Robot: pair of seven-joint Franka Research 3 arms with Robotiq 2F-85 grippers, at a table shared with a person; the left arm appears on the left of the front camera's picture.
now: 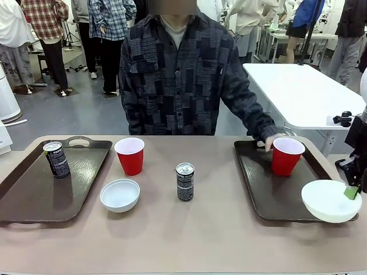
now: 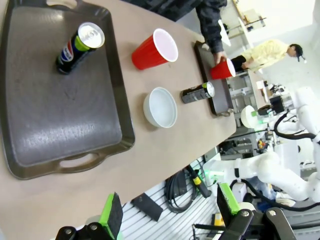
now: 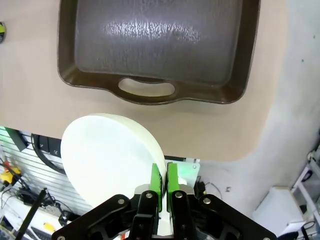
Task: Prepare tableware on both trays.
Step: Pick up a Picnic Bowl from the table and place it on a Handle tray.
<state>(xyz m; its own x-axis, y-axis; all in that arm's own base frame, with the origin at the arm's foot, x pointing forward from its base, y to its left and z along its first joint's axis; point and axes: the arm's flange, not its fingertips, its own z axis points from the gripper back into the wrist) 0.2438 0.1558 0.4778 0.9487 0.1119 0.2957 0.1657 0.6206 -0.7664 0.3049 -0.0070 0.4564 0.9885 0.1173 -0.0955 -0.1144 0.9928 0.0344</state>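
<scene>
Jaws: right gripper pinches white bowl rim | left gripper spread | I see right tray on the right.

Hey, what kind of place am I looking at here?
Probably a robotics lab or demo hall: a robot's right hand grips a bowl, cables lie below the table, and people stand around a white worktable behind.

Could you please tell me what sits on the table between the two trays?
In the front view, a red cup, a white bowl and a dark can stand between the left tray and the right tray.
</scene>
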